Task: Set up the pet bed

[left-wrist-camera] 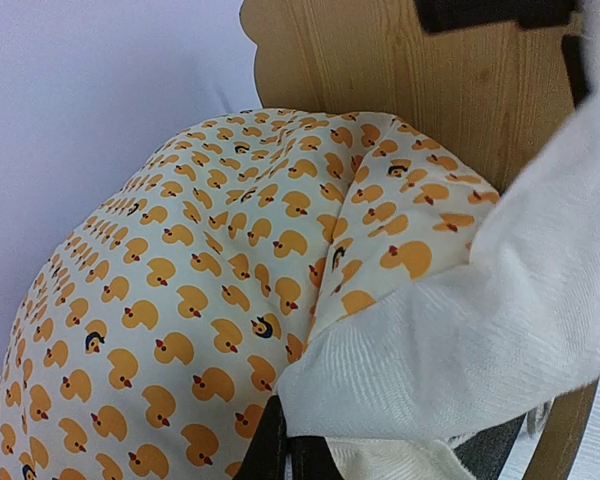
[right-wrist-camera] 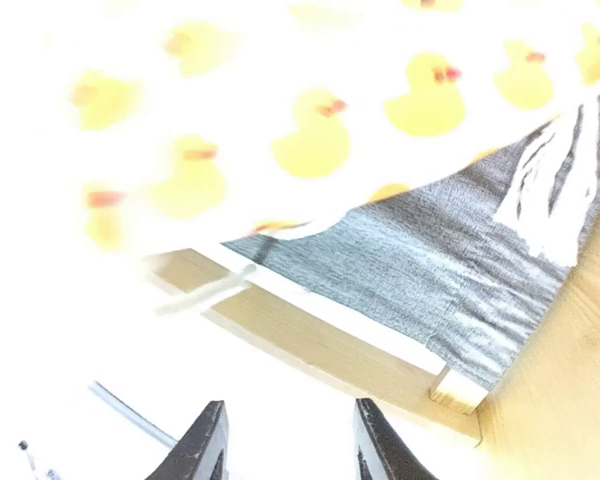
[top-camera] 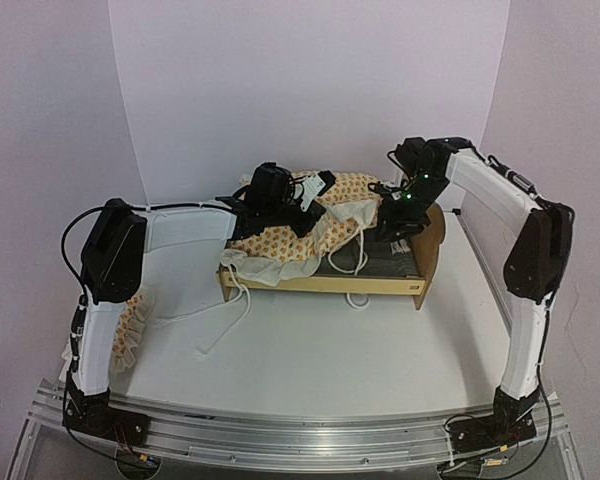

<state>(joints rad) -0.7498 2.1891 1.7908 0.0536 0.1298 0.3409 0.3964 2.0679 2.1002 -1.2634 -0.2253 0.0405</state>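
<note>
The bed (top-camera: 325,283) sits in the middle of the table (top-camera: 310,360), with its headboard (top-camera: 435,240) toward the right arm. A duck-print cushion (top-camera: 280,245) is draped over its left part, leaving the grey base (top-camera: 380,262) bare near the headboard. The left gripper (left-wrist-camera: 285,450) is clenched, apparently pinching the cushion's white underside, though the grip is mostly hidden. The right gripper (right-wrist-camera: 285,425) hangs over the headboard end with its 2 jaws apart, holding nothing.

Nothing to read in any view: the small white labels on the left gripper are too small to make out; cushion (left-wrist-camera: 180,300) shows only printed ducks.
</note>
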